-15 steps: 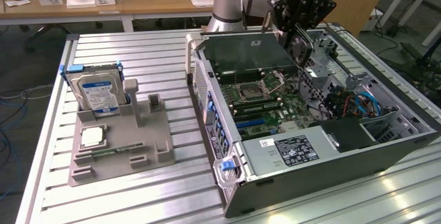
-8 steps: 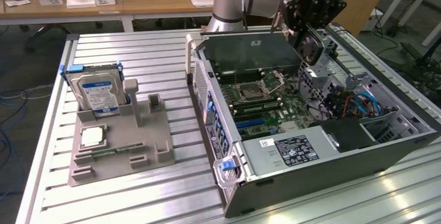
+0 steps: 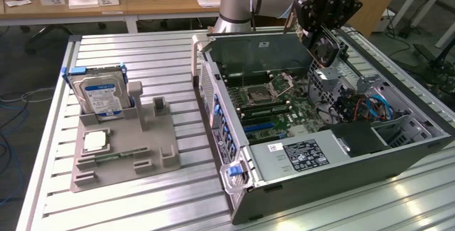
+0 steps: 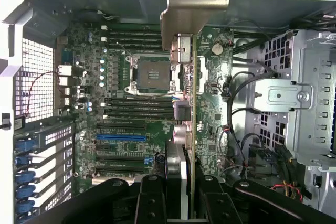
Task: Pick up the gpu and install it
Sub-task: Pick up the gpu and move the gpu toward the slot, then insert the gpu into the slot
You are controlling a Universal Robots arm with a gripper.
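My gripper (image 3: 323,26) hangs over the far end of the open computer case (image 3: 235,108), shut on the gpu (image 3: 326,48). The gpu is a dark card with a round fan, held upright above the case's interior. In the wrist view the gpu (image 4: 185,103) shows edge-on, its grey metal bracket (image 4: 191,3) at the far end and my black fingers (image 4: 152,198) clamped on either side of its near end. Beneath it lies the green motherboard (image 4: 105,77) with its CPU socket (image 4: 152,72) and a blue slot (image 4: 121,137).
A blue-labelled hard drive (image 3: 99,95) stands in a grey holder (image 3: 128,151) at the exterior view's left, with a small silver chip (image 3: 95,140) beside it. Inside the case are a power supply (image 3: 299,154), blue cables (image 3: 376,106) and a metal drive cage (image 4: 294,98).
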